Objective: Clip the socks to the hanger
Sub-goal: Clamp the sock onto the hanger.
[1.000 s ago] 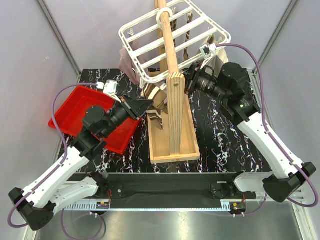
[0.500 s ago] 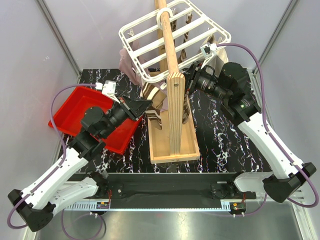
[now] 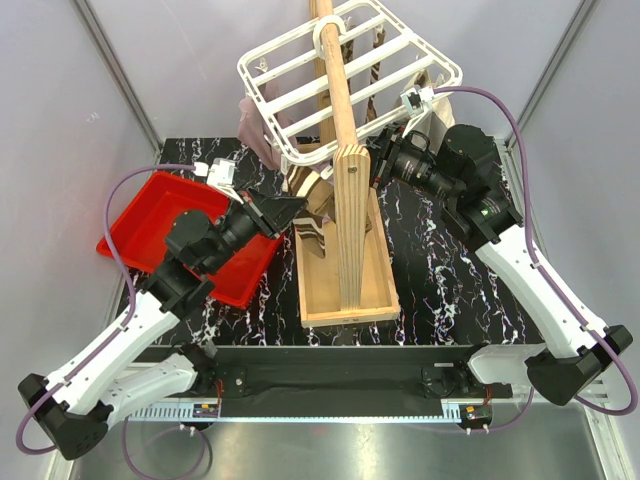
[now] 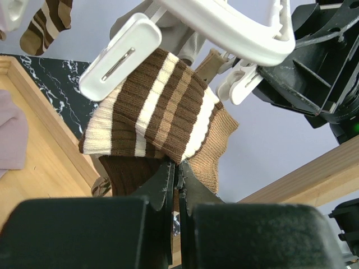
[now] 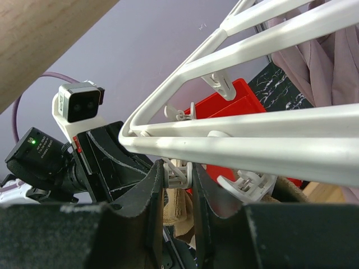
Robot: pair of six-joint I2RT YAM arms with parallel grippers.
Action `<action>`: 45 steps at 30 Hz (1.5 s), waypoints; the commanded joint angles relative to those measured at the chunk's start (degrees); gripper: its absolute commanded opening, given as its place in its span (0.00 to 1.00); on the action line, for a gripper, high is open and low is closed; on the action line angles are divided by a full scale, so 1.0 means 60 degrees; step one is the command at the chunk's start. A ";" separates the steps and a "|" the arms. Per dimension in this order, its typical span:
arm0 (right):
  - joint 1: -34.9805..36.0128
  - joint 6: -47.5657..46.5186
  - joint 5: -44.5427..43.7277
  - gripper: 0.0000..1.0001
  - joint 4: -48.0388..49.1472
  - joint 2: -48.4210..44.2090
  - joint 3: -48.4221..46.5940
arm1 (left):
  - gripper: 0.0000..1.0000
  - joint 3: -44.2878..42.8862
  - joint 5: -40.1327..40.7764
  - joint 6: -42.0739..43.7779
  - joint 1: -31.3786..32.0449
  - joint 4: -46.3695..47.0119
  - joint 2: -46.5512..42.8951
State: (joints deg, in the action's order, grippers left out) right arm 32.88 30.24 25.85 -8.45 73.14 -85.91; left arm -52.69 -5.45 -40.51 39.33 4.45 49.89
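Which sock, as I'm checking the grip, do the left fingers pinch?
The ribbed brown-and-cream striped sock beside the white plastic peg; the mauve sock sits off left, untouched.

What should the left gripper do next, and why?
Probably raise the striped sock slightly into the clip peg the right gripper pinches: the left gripper holds the sock from below, its upper edge beside that peg, not yet clipped.

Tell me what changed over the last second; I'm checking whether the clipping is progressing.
The left gripper, shut on the striped sock, held the sock in about the same place below the hanger, beside the wooden stand. Nothing was taken or released. The right gripper stayed closed on a clip peg under the hanger; the stand and red tray did not move.
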 commanded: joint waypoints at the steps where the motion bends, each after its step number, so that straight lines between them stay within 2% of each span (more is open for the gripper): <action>1: -0.0061 -0.0103 -0.0030 0.00 0.0265 -0.0237 -0.0184 | 0.00 -0.0520 -0.0043 0.0043 0.0037 0.0767 0.0079; 30: -0.0075 -0.0016 -0.0030 0.00 0.0251 -0.0311 0.0021 | 0.00 -0.1107 -0.0087 -0.0074 0.0037 0.1236 0.0547; 32: -0.0075 -0.0015 -0.0045 0.08 0.0222 -0.0311 -0.0008 | 0.00 -0.1077 -0.0116 -0.0133 0.0037 0.1236 0.0620; 33: -0.0075 -0.0015 -0.0045 0.14 0.0192 -0.0311 -0.0037 | 0.00 -0.1077 -0.0189 -0.0147 0.0037 0.1236 0.0635; 34: -0.0075 -0.0015 -0.0030 0.25 0.0178 -0.0325 -0.0008 | 0.00 -0.1063 -0.0219 -0.0162 0.0037 0.1265 0.0650; 35: -0.0075 -0.0015 -0.0030 0.28 0.0192 -0.0325 -0.0008 | 0.00 -0.1048 -0.0234 -0.0162 0.0037 0.1266 0.0665; 37: -0.0090 -0.0015 -0.0045 0.35 0.0178 -0.0355 0.0006 | 0.13 -0.1063 -0.0248 -0.0147 0.0037 0.1149 0.0650; 38: -0.0075 -0.0030 -0.0045 0.43 0.0148 -0.0340 -0.0008 | 0.16 -0.1063 -0.0205 -0.0133 0.0037 0.1076 0.0665; 39: -0.0075 -0.0059 -0.0059 0.47 0.0148 -0.0355 -0.0008 | 0.26 -0.1092 -0.0175 -0.0089 0.0022 0.1017 0.0650; 41: -0.0075 -0.0089 -0.0074 0.50 0.0075 -0.0355 -0.0037 | 0.34 -0.1078 -0.0102 -0.0060 0.0037 0.0797 0.0606; 42: -0.0061 -0.0132 -0.0103 0.50 0.0046 -0.0369 -0.0066 | 0.44 -0.1048 -0.0058 -0.0016 0.0037 0.0739 0.0592; 45: -0.0061 -0.0191 -0.0279 0.60 -0.0101 -0.0369 -0.0096 | 0.53 -0.0990 0.0030 0.0057 0.0037 0.0490 0.0460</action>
State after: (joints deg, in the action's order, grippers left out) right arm 32.84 30.26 25.78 -9.28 72.44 -85.80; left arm -56.69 -5.80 -41.30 39.33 6.35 54.04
